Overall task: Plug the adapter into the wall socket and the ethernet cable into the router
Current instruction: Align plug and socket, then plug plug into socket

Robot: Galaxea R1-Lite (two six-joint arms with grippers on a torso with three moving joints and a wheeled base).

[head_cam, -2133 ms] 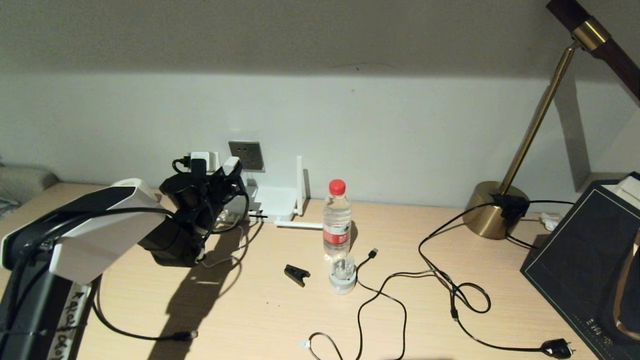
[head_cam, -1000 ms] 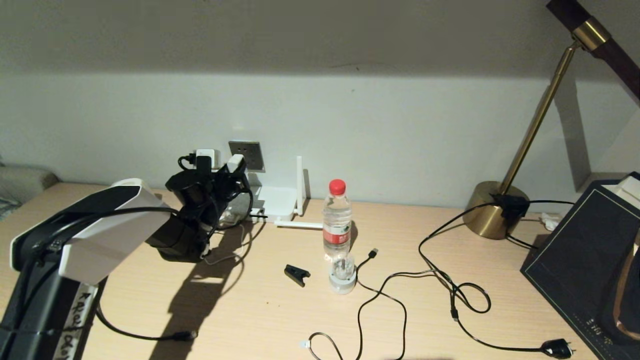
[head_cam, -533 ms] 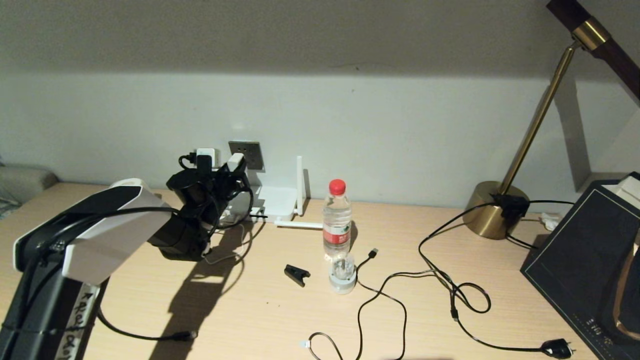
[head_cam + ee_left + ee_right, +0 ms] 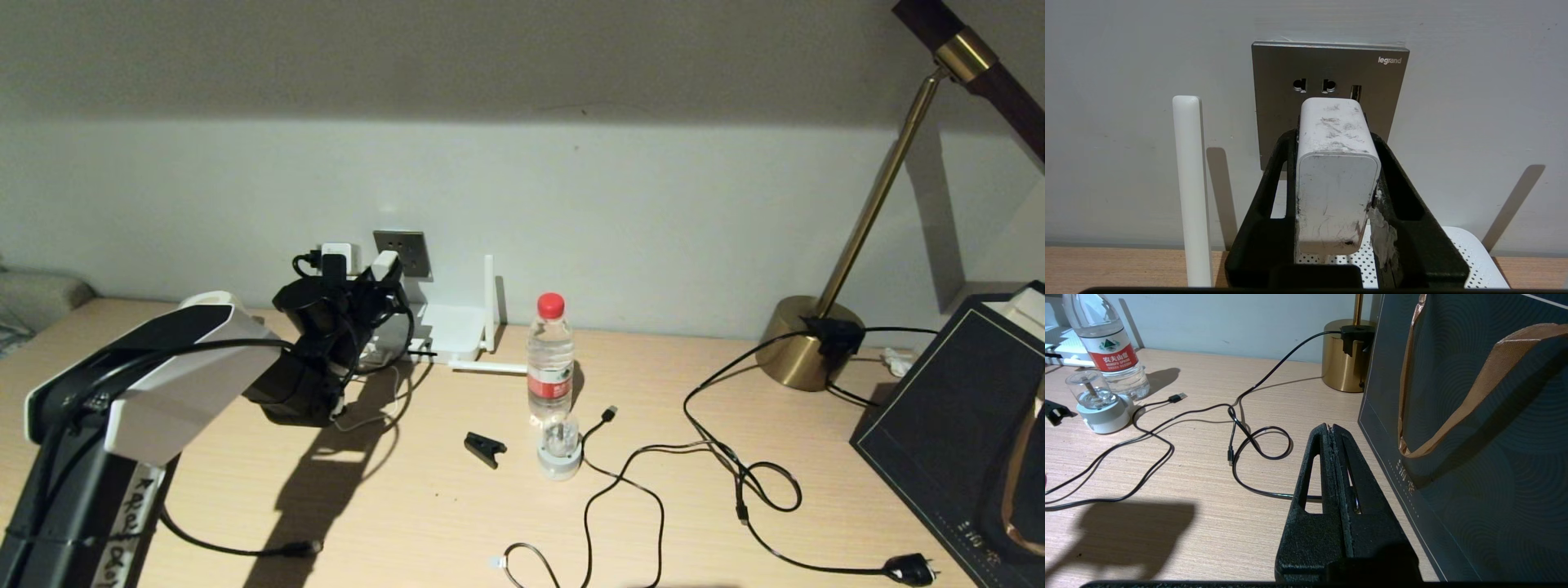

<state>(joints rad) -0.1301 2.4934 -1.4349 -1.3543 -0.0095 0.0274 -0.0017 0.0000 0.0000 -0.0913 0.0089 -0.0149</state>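
My left gripper is shut on the adapter, a scuffed white boxy plug, and holds it up against the wall. The adapter's front end sits just before the lower half of the grey wall socket, whose upper pin holes show above it; whether the prongs are in is hidden. Below lies the white router with one antenna upright. The ethernet cable lies loose on the desk at the front left. My right gripper is shut and empty, low over the desk beside a dark bag.
A water bottle, a small glass-domed gadget and a black clip stand mid-desk. Thin black cords loop across the right half to a brass lamp base. The dark bag fills the right edge.
The left arm has carried the adapter a little forward and to the right, closer to the wall socket; over the last half second it has barely moved. The right arm stays still.
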